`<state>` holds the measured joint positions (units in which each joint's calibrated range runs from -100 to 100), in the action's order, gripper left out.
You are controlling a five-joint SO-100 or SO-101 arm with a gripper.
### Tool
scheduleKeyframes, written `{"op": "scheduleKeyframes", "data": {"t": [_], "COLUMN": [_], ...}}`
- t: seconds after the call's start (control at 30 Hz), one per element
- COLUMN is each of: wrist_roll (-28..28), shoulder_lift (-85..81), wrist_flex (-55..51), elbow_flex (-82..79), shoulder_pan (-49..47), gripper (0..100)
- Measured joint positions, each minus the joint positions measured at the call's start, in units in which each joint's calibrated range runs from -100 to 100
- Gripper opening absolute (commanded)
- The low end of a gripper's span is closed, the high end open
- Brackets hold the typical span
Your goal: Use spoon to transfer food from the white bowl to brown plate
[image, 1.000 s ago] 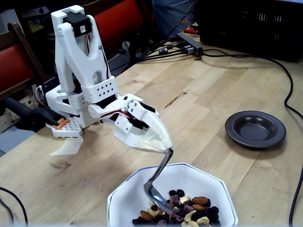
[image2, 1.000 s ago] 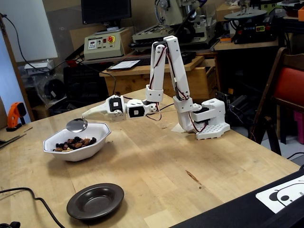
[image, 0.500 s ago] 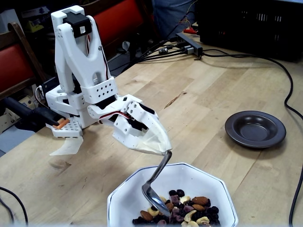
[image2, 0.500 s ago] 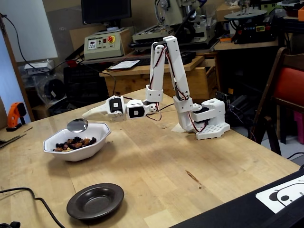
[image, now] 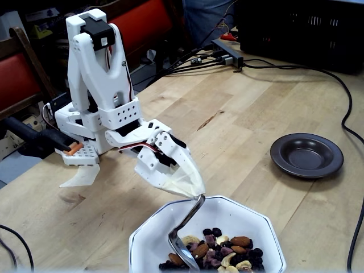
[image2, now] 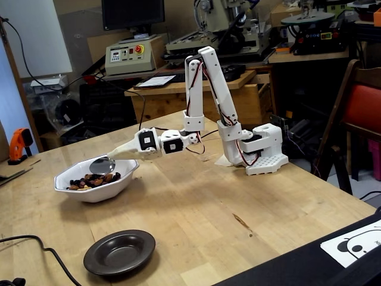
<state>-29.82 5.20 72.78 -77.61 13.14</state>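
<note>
In both fixed views my white gripper (image: 193,192) (image2: 114,158) is shut on the handle of the silver spoon (image: 183,230) (image2: 102,165). The spoon's oval end hangs just above the food (image: 223,253) (image2: 89,179), a mix of almonds, cashews and dark berries, inside the white bowl (image: 153,227) (image2: 122,179) with the octagonal rim. I cannot tell whether any food lies on the spoon. The brown plate (image: 306,154) (image2: 119,252) sits empty on the wooden table, apart from the bowl.
The arm's white base (image2: 262,152) stands at the table's far side. Black cables (image: 350,122) run along the table near the plate. A red chair (image2: 362,110) stands beside the table. Another cable (image2: 36,250) lies near the plate in a fixed view.
My gripper has dropped lower and the spoon's oval end has gone down closer to the food.
</note>
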Motion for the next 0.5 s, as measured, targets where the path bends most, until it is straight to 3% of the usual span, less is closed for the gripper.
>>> {"op": "scheduleKeyframes", "data": {"t": [0.5], "wrist_roll": [-3.47], "shoulder_lift": [0.43], "wrist_flex": [0.0], "elbow_flex": [0.17], "shoulder_pan": [4.01], "gripper": [3]}}
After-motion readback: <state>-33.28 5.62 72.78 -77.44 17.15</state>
